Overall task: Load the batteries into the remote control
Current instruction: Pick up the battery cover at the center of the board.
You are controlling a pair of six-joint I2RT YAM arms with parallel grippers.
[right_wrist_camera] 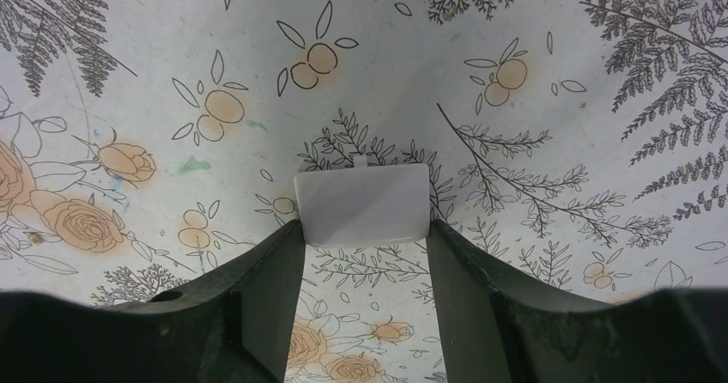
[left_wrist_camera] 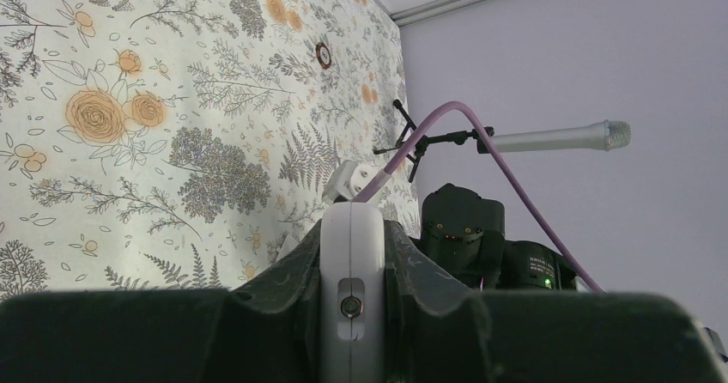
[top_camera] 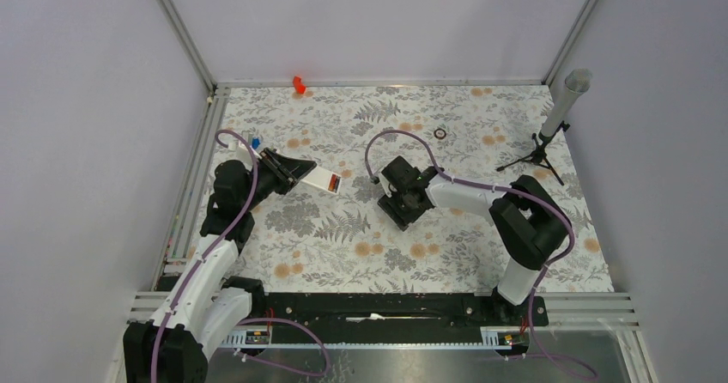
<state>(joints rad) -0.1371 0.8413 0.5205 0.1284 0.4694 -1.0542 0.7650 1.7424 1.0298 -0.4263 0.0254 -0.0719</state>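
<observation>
- One desk (top_camera: 481, 151) with a flowery cover, walled in by grey panels.
- Two arms: left arm (top_camera: 206, 267) reaching up the left side, right arm (top_camera: 515, 220) bent in toward the middle.
- One microphone (top_camera: 564, 104) on a little tripod in the far right corner.
- One remote control (top_camera: 319, 178), clamped by the left gripper (top_camera: 299, 173). It sticks out toward the middle and is held flat. The fingers hide its rear part.
- One small white cover (right_wrist_camera: 360, 201) flat on the desk. The right gripper (right_wrist_camera: 365, 228) is apart, a finger at each side edge. Can't tell if it's actually squeezing it.
- One red plastic piece (top_camera: 299, 83) at the back wall.
- One dark ring (top_camera: 440, 133), far side, well apart from both grippers.
- The batteries (top_camera: 334, 183): a red-and-black patch at the remote's free end, too small to count.
</observation>
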